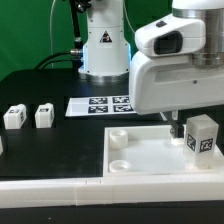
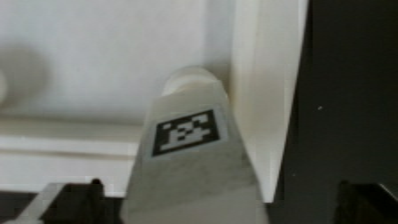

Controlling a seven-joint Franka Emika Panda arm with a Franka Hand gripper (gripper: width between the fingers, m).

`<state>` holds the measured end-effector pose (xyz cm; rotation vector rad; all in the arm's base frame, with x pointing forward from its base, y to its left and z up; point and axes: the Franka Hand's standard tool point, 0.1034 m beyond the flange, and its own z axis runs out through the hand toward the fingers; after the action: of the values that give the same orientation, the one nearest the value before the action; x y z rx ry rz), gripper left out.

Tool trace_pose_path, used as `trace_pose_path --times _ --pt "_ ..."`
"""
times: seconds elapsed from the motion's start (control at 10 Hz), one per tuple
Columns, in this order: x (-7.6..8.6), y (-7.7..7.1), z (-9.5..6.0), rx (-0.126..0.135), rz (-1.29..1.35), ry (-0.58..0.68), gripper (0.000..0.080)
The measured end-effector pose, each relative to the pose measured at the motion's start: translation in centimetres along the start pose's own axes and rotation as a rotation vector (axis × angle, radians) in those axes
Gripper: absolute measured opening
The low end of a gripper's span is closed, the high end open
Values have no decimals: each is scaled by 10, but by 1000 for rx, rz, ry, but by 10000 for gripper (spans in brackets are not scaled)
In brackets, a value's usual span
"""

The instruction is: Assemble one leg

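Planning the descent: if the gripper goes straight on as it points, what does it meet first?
Probably the small white block-like plastic leg with a black-and-white square tag, which sits between the gripper's open fingers; depth is unclear.

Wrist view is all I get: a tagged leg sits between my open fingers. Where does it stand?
Observer: The leg stands upright on the white panel, near the panel's edge on the exterior view's right.
Operator: Are the panel's other holes taken?
Observer: On the panel's side toward the exterior view's left, one socket and a second socket both look empty.
Operator: Any more legs around?
Observer: Yes. One spare leg and another stand side by side on the black table, off the panel, toward the exterior view's left.
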<state>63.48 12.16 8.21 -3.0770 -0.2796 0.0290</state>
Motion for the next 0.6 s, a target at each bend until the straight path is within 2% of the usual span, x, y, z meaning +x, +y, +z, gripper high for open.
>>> trace_pose_path --times 0.4,0.5,0.6 --pt "-1 1 1 -4 -62 -2 649" --pt "-1 1 1 -4 -62 -2 560" --pt "-1 1 1 -4 -62 -2 560"
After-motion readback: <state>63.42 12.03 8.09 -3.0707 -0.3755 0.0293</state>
